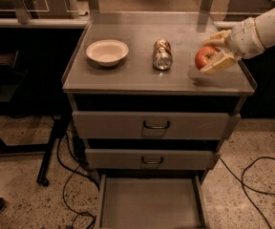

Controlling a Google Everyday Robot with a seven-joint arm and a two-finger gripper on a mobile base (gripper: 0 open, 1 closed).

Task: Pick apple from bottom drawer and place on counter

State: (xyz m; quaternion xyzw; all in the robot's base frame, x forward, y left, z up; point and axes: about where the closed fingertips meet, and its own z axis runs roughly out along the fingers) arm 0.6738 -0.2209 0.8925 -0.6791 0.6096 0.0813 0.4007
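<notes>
Cream-coloured, reaching in from 3 o'clock, grasping the apple (pixel 203 57) in the hand (pixel 210 55) over the surface (pixel 128 78) (can (pixel 162 54) and bowl (pixel 107 52) lying toward 9 o'clock), with the bottom drawer (pixel 149 204) standing open at 6 o'clock.

Counter (pixel 128 78), upper half of frame, left to right: bowl (pixel 107 52), can (pixel 162 54), apple (pixel 203 57). The apple sits clamped between the fingers of the gripper (pixel 208 55), which reaches in from the upper right, near the counter's right edge. Below the counter, top drawer (pixel 190 124) over middle drawer (pixel 185 159). Bottom drawer (pixel 149 206) – pulled out, lower centre.
</notes>
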